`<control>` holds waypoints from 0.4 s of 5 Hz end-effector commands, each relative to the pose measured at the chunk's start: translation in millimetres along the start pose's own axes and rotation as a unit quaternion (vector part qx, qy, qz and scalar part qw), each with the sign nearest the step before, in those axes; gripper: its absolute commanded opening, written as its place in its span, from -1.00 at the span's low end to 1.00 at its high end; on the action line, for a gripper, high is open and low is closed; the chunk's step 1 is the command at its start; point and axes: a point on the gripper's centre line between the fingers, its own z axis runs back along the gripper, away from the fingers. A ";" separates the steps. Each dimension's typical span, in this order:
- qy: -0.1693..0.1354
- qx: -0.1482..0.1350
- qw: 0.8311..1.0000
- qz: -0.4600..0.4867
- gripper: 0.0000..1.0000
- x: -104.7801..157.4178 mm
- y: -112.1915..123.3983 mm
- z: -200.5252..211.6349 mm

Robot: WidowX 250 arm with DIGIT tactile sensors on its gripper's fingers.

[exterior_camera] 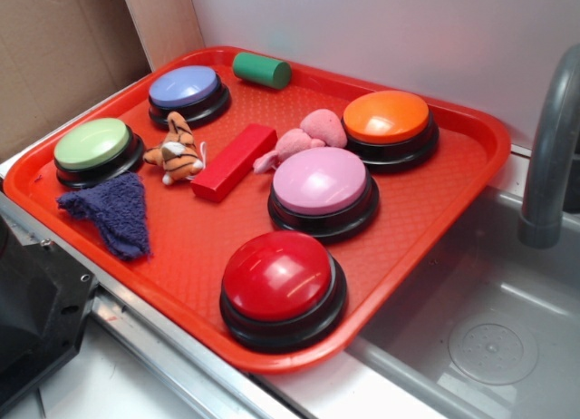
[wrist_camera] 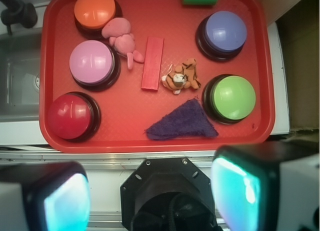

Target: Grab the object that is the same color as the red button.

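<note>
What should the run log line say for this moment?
phase: pre-grasp | end effector: open, high above tray, empty | target: red block flat between pink plush and tiger toy | red button: untouched

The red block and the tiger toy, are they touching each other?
Apart. The wrist view, looking down, shows a strip of tray between the red block and the tiger toy.

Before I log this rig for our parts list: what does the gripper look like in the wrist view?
The gripper has two blocky fingers with pale grey outer sides and glossy teal-lit inner faces. Between them sits a black angular mount with small screws. No cables or markings are clear.
</note>
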 end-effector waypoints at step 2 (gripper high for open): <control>0.006 -0.003 1.000 -0.004 1.00 23.2 2.9 -14.0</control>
